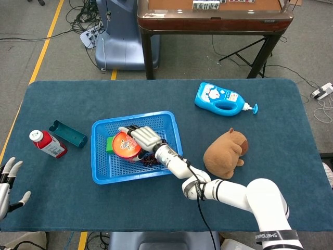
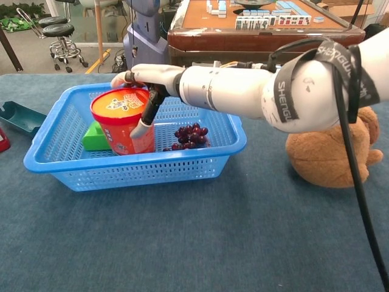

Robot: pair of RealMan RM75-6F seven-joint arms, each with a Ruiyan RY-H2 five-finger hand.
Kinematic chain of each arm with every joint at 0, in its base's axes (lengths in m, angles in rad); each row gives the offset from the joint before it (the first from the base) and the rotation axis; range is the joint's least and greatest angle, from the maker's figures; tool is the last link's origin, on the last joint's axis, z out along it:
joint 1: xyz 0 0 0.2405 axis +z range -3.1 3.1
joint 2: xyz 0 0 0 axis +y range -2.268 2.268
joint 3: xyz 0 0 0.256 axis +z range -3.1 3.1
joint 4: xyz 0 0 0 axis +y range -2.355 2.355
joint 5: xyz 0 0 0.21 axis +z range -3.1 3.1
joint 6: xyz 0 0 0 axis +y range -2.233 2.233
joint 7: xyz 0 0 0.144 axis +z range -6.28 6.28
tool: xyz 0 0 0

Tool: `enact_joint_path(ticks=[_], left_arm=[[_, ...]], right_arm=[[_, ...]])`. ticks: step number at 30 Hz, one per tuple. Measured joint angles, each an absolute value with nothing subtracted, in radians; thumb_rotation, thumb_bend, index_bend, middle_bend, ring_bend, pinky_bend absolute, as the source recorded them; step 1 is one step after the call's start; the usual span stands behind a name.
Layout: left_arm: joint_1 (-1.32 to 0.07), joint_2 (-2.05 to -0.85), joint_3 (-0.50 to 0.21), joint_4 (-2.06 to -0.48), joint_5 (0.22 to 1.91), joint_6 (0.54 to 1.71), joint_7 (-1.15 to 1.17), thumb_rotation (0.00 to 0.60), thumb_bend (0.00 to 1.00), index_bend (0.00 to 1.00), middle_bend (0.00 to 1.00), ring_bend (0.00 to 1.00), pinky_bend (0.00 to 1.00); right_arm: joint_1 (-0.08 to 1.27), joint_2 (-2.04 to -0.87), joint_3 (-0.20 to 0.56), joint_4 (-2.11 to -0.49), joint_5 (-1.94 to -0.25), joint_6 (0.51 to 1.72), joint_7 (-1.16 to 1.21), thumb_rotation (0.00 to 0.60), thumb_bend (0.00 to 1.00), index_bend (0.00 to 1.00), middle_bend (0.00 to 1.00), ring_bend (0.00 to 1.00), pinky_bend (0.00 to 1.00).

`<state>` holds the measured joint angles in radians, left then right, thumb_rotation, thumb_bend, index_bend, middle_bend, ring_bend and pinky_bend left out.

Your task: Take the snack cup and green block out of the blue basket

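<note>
The orange snack cup (image 1: 124, 144) (image 2: 119, 119) stands tilted in the blue basket (image 1: 100, 161) (image 2: 134, 173). Against its left side lies the green block (image 1: 109, 144) (image 2: 95, 135), partly hidden by the cup. My right hand (image 1: 143, 137) (image 2: 150, 76) reaches in from the right and grips the cup: its thumb presses the near side and its fingers wrap over the far rim. My left hand (image 1: 8, 182) hangs off the table's front left corner, fingers spread and holding nothing.
A bunch of dark grapes (image 1: 152, 159) (image 2: 189, 135) lies in the basket right of the cup. A brown plush toy (image 1: 226, 151) (image 2: 331, 149) sits right of the basket. A blue pump bottle (image 1: 221, 99) is at the back right; a red bottle (image 1: 47, 143) and teal box (image 1: 67, 133) at the left.
</note>
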<state>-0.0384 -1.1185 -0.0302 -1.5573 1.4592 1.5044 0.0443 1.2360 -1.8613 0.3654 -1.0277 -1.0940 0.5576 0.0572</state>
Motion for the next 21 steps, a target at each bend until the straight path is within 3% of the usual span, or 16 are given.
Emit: enact_joint_path(ticks=[6, 14, 21], left_arm=[[-0.033, -1.116, -0.03, -1.56, 1.456, 1.507, 0.043, 0.6, 0.3, 0.11, 0.02, 0.07, 0.2], [-0.032, -1.113, -0.032, -1.567, 1.458, 1.509, 0.047, 0.6, 0.29, 0.11, 0.02, 0.07, 0.2], [-0.033, -1.11, -0.034, -1.57, 1.456, 1.506, 0.051, 0.6, 0.3, 0.11, 0.02, 0.07, 0.2]], right_arm=[[1.231, -1.905, 0.354, -0.952, -1.197, 0.589, 0.183, 0.6, 0.08, 0.23, 0.23, 0.19, 0.32], [1.228, -1.958, 0.342, -0.871, -1.293, 0.681, 0.304, 0.6, 0.27, 0.45, 0.33, 0.32, 0.47], [1.217, -1.943, 0.348, -0.891, -1.313, 0.714, 0.366, 0.6, 0.29, 0.48, 0.35, 0.33, 0.5]])
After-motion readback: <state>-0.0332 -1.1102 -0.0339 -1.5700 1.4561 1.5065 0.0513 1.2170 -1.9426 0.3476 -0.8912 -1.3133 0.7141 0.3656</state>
